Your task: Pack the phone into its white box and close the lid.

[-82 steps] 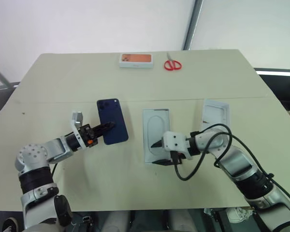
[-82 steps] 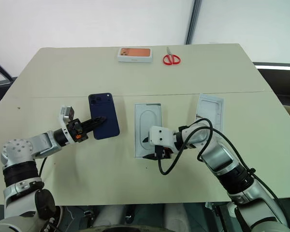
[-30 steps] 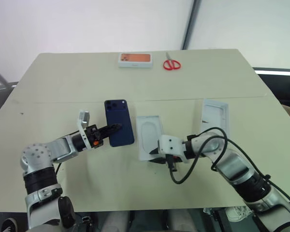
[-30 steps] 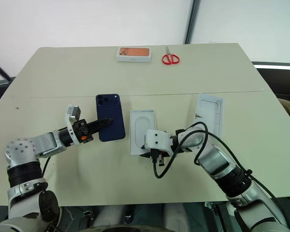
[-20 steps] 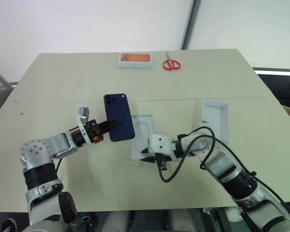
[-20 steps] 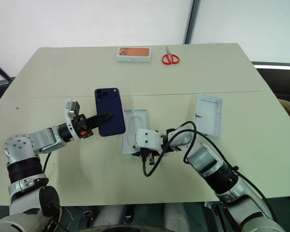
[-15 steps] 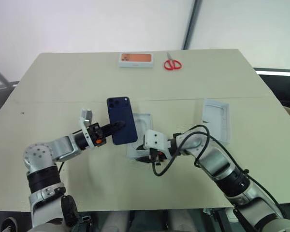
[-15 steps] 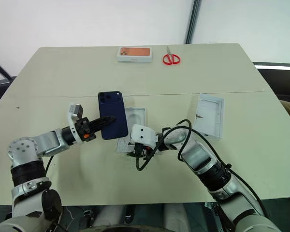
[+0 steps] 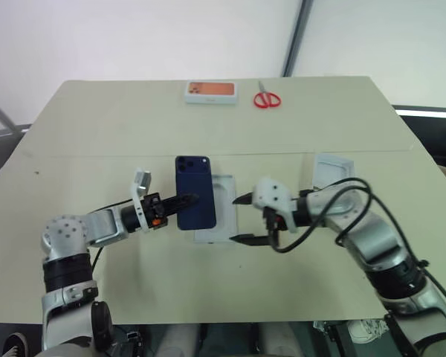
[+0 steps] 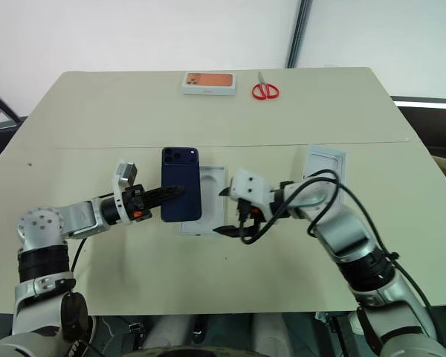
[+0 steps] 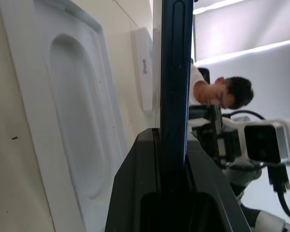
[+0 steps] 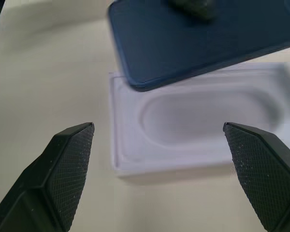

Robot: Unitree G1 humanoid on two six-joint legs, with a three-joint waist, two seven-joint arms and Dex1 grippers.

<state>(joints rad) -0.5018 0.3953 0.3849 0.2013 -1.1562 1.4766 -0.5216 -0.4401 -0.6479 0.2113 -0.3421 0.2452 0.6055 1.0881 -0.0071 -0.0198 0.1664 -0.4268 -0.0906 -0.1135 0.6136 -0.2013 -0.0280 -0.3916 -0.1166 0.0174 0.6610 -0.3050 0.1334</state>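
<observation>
Two arms: left gripper [image 9: 184, 199] has its fingers clamped on the phone's edge; right gripper [image 9: 243, 219] has its fingers spread wide, holding nothing, beside the white box.
Phone [image 9: 195, 202]: slim, glossy dark navy slab with rounded corners and a camera bump at its far corner; held above the desk, overlapping the white box's left side.
White box [image 9: 224, 210]: shallow matte white rectangle with an oval recess moulded in its top, flat on the desk.
Lid [image 9: 331, 172]: white shell lying open side up, well right of the box; small dark marks inside, unreadable.
Desk [image 9: 119, 134]: smooth pale beige.
Far edge: white box with an orange top [image 9: 210, 91]; red-handled scissors [image 9: 266, 98].
</observation>
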